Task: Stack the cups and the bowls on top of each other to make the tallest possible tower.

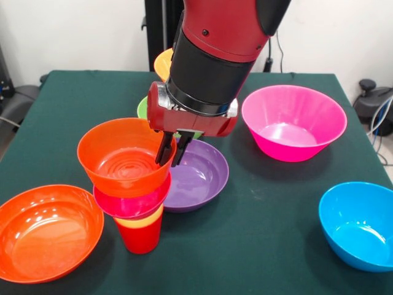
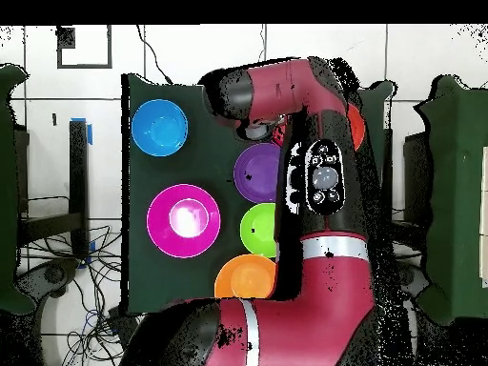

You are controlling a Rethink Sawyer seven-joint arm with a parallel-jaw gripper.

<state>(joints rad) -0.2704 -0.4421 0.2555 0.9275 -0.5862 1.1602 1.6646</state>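
Red cup [image 1: 140, 237] stands at the bottom of the tower [image 1: 130, 184] near the front left of the green table [image 1: 270, 215], with a yellow band, a crimson-pink bowl [image 1: 130, 203] and an orange-red bowl [image 1: 123, 157] nested above it, and the gripper [image 1: 169, 155] has its two dark fingers [image 1: 164, 151] close together on the right rim of that top bowl, one seemingly inside and one outside. From above the arm [image 2: 319, 191] hides the tower almost fully. Its wrist also covers most of the green bowl [image 1: 142, 108] and the light orange bowl [image 1: 163, 63] in the front view, while the purple bowl [image 1: 199, 175], magenta-pink bowl [image 1: 293, 123], blue bowl [image 1: 359, 224] and the wide orange bowl [image 1: 46, 232], cut at the left edge, lie apart around the tower.
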